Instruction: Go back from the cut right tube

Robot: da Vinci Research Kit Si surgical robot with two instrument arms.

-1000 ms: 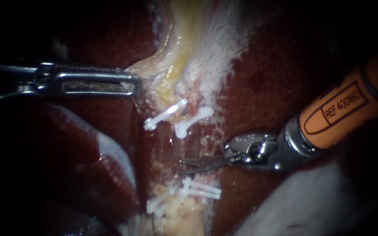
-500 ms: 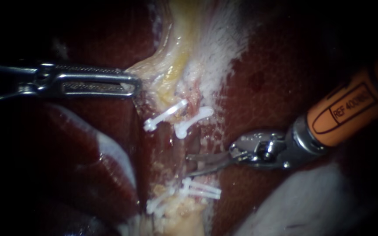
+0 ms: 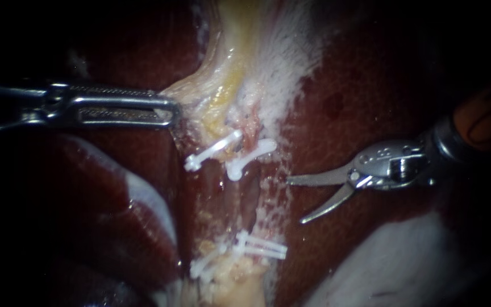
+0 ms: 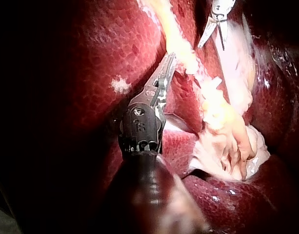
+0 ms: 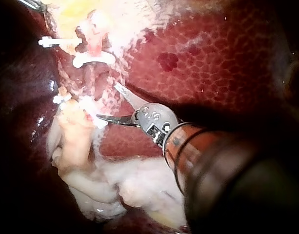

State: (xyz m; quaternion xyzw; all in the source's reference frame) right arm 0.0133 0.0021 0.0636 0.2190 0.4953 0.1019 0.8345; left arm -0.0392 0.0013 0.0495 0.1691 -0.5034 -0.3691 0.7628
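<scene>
R instrument (image 3: 295, 201) backed off cut tube (image 3: 249, 196), blades apart; L instrument (image 3: 169, 111) grips tissue (image 3: 211, 96).

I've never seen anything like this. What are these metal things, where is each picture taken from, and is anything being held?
This is a surgical robot working on a pig's liver, the dark red surface. One picture comes from a small camera close to the tissue. The other two come from cameras riding on each instrument's arm. The left instrument is a thin shaft ending in two small jaws, shut on the pale tissue. The right instrument ends in two blades, open and holding nothing. The small white clips are clamped across the tissue near those blades.
</scene>
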